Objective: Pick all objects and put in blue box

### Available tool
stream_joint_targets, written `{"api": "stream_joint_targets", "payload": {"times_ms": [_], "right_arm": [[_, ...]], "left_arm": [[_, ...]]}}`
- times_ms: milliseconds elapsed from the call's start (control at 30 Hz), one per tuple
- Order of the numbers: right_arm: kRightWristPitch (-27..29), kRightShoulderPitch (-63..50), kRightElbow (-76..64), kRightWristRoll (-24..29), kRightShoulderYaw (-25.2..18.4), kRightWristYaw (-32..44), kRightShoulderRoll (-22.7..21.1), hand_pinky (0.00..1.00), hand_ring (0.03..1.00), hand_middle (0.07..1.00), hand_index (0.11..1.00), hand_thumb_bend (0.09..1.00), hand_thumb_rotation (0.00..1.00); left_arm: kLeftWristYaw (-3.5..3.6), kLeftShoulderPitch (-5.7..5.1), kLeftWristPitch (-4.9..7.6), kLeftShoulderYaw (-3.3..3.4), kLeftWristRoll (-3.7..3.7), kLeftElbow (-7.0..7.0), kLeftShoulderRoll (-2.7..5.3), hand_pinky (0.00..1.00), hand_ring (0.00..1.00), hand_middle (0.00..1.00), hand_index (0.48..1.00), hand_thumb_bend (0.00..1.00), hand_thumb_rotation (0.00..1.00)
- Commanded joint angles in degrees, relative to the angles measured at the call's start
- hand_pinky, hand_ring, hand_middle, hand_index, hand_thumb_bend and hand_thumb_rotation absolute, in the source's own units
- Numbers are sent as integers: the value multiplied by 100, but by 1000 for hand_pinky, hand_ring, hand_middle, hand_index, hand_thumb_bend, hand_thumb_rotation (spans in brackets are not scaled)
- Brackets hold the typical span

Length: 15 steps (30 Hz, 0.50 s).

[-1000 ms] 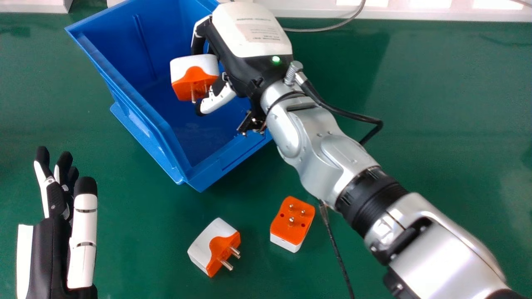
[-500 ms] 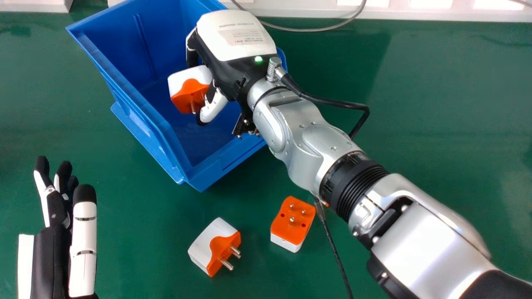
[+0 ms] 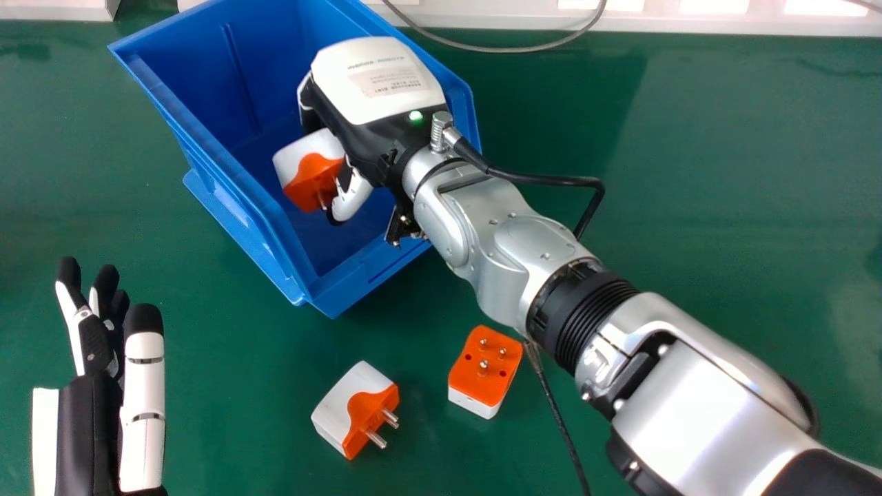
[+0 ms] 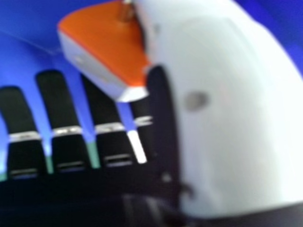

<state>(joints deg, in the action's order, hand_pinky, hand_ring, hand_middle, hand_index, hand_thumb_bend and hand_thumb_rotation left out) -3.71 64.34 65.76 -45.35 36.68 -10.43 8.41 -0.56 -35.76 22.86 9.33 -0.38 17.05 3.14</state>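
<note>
Head view: right hand (image 3: 375,83) pinches a white-and-orange adapter (image 3: 313,172) within the blue box (image 3: 368,275); this looks like placing, next calling for lowering and letting go; two more adapters (image 3: 348,410) (image 3: 482,379) lie off its near corner; left hand (image 3: 86,427), fingers extended, lower left.

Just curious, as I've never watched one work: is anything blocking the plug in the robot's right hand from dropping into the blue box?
Nothing visible does: the right hand holds the plug over the inside of the box.
</note>
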Motion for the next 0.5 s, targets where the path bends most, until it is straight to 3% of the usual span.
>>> {"api": "stream_joint_targets", "payload": {"times_ms": [0, 167, 300, 467], "right_arm": [[-6, 88, -151, 18, 8, -41, 27, 704, 824, 871, 844, 662, 282], [59, 65, -210, 46, -15, -63, -3, 772, 910, 956, 942, 664, 386], [65, 53, -258, -27, 48, -145, -28, 795, 924, 969, 952, 648, 428], [12, 28, -315, -26, 42, -192, -8, 823, 936, 974, 951, 611, 434]], "left_arm": [[-68, -26, -7, 0, 43, 159, 8, 1000, 1000, 1000, 1000, 416, 919], [-84, 9, -39, 10, 35, 142, -10, 1000, 1000, 1000, 1000, 390, 928], [-83, 58, -8, 14, 49, 99, -44, 1000, 1000, 1000, 1000, 393, 914], [-132, 81, -31, 21, 96, 95, -26, 1000, 1000, 1000, 1000, 377, 909]]}}
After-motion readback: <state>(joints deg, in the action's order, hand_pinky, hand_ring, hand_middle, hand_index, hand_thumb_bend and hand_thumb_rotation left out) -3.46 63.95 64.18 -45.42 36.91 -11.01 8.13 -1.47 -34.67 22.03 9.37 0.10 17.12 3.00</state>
